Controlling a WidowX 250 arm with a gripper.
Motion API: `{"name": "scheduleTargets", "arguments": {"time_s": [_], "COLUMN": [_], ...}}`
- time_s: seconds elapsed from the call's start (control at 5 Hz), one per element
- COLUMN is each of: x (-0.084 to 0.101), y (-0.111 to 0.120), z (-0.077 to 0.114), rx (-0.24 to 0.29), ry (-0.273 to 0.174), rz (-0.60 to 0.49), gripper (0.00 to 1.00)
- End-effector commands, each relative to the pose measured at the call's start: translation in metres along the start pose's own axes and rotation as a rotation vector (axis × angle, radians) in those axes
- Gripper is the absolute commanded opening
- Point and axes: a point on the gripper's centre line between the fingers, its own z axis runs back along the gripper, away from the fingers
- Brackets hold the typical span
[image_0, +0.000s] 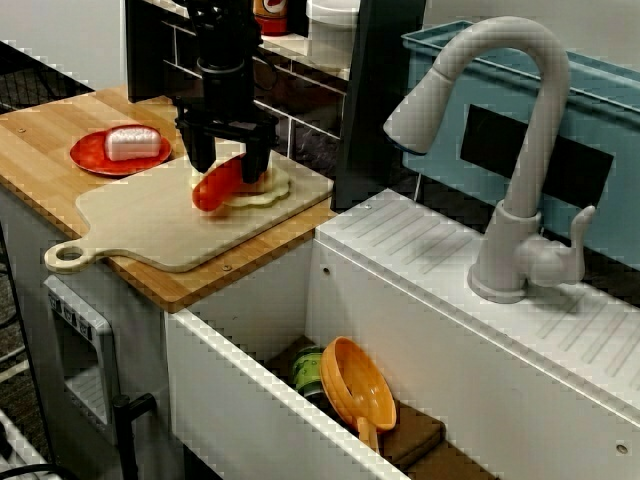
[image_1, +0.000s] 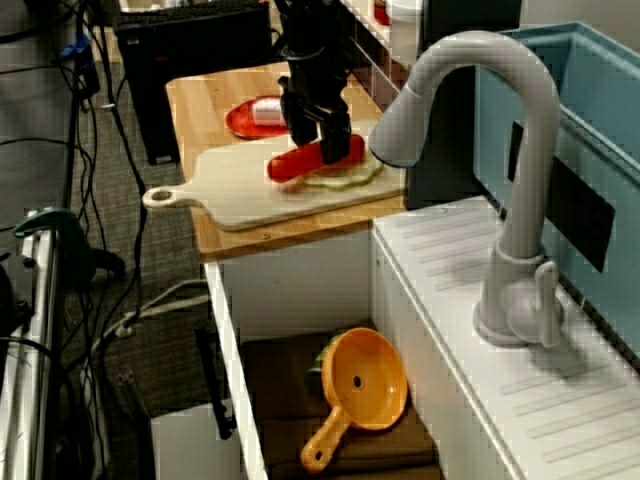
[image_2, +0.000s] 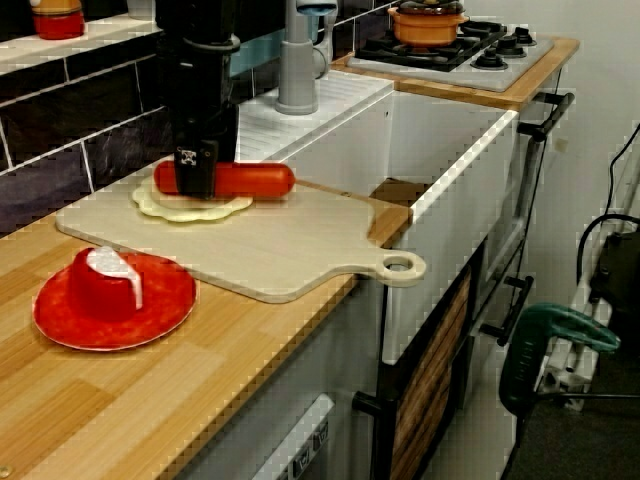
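My black gripper (image_0: 229, 165) stands upright over a pale cutting board (image_0: 150, 220), shut on a red sausage (image_0: 212, 190). The sausage lies across a flat, pale round of dough (image_0: 265, 192) at the far end of the board. Seen from the counter end, one finger covers the left part of the sausage (image_2: 255, 180), which rests on or just above the dough (image_2: 190, 210). The view from above the sink shows the gripper (image_1: 318, 148) with the sausage (image_1: 285, 165) sticking out towards the board's handle.
A red plate (image_0: 90, 155) with a red-and-white block (image_0: 132, 142) sits on the wooden counter beside the board. To the right are a deep white sink holding an orange strainer (image_0: 365, 385) and a green can (image_0: 310, 370), and a grey faucet (image_0: 520, 150). A stove with an orange pot (image_2: 430, 22) lies beyond.
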Motion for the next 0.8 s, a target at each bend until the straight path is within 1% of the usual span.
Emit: {"name": "scheduleTargets", "arguments": {"time_s": [0.0,0.2,0.4,0.6], "x": [0.005,0.006,0.011,0.016], "y": [0.002,0.006,0.013,0.023], "z": [0.006,0.011,0.02,0.035], "rx": [0.003,-0.002,-0.005,-0.018], "ry": [-0.052,-0.042,-0.024,-0.016], "rz": [-0.003,-0.005,-0.003,0.001], "gripper": [0.0,0.0,0.0,0.0]}}
